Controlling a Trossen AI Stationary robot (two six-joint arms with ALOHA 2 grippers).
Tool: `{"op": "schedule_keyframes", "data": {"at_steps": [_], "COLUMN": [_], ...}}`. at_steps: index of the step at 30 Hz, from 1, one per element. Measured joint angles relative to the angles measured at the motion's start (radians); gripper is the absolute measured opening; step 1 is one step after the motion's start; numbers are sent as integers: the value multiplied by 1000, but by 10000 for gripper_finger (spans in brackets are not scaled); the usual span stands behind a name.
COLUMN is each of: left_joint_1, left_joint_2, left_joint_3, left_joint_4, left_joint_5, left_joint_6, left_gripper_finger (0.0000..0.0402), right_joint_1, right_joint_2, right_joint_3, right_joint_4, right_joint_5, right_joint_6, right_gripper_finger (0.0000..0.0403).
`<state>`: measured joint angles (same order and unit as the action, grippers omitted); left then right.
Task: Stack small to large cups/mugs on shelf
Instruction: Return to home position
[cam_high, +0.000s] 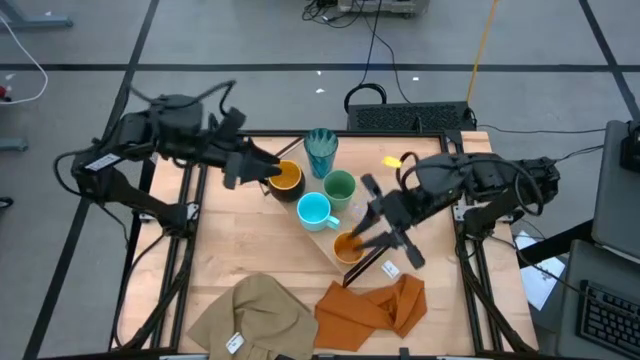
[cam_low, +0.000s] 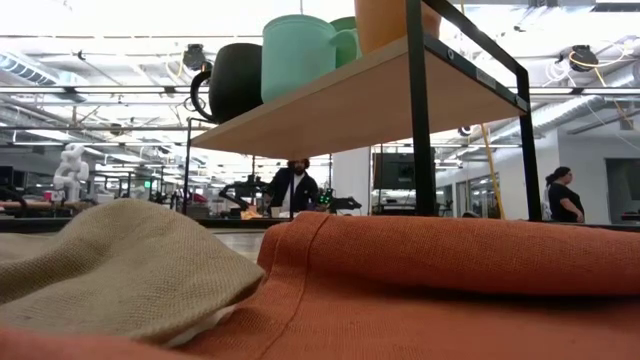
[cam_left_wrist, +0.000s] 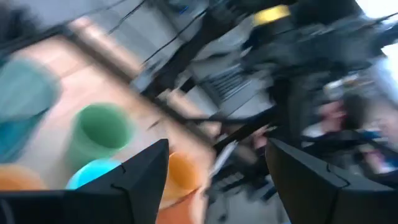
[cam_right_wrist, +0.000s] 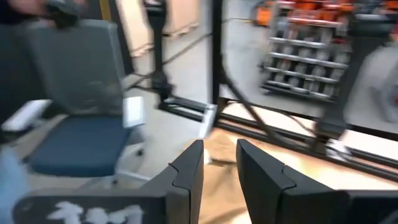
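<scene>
The shelf (cam_high: 328, 243) lies slantwise across the middle of the table; in the low view it (cam_low: 380, 95) shows from underneath. On it stand a dark mug with an orange inside (cam_high: 285, 178), a light-blue mug (cam_high: 315, 210), a green cup (cam_high: 339, 187) and an orange cup (cam_high: 347, 245). A ribbed teal cup (cam_high: 321, 150) stands at its far side. My left gripper (cam_high: 250, 165) hovers open just left of the dark mug, nothing between its fingers (cam_left_wrist: 217, 149). My right gripper (cam_high: 372, 215) hangs above the orange cup, its fingers (cam_right_wrist: 219, 146) a narrow gap apart and empty.
A tan cloth (cam_high: 255, 315) and an orange cloth (cam_high: 375, 305) lie crumpled at the table's near edge, filling the front of the low view. A black case (cam_high: 410, 115) sits beyond the far edge. People stand in the room behind (cam_low: 293, 188).
</scene>
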<state>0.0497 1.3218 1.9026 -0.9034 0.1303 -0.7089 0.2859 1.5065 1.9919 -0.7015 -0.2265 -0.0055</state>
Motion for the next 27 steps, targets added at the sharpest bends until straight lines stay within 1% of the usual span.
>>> {"op": "schedule_keyframes", "data": {"at_steps": [2,5,9,12,16,19,21,23,24,27], "left_joint_1": [-35,-94,-169,-211,-242,-272,-301,-332,-353,-415], "left_joint_2": [-11,-18,-16,-15,-13,-12,-13,-13,-13,-14], "left_joint_3": [0,0,0,0,0,0,0,0,0,0], "left_joint_4": [85,210,376,456,472,472,470,453,440,376], "left_joint_5": [-3,-27,-52,-82,-98,-124,-131,-176,-221,-332], "left_joint_6": [-3,-2,81,147,210,257,317,404,448,552], "left_gripper_finger": [262,251,227,198,145,93,54,17,9,9], "right_joint_1": [-12,-29,-44,-45,-45,-45,-45,-45,-45,-39], "right_joint_2": [-11,-33,-82,-126,-182,-213,-230,-243,-251,-273], "right_joint_3": [0,0,0,0,0,0,0,0,0,0], "right_joint_4": [-10,-14,8,28,32,13,1,-16,-29,-72], "right_joint_5": [44,51,47,47,47,47,47,47,47,70], "right_joint_6": [-3,-2,17,16,-7,6,25,46,50,73], "right_gripper_finger": [84,84,84,84,84,84,84,84,84,84]}}
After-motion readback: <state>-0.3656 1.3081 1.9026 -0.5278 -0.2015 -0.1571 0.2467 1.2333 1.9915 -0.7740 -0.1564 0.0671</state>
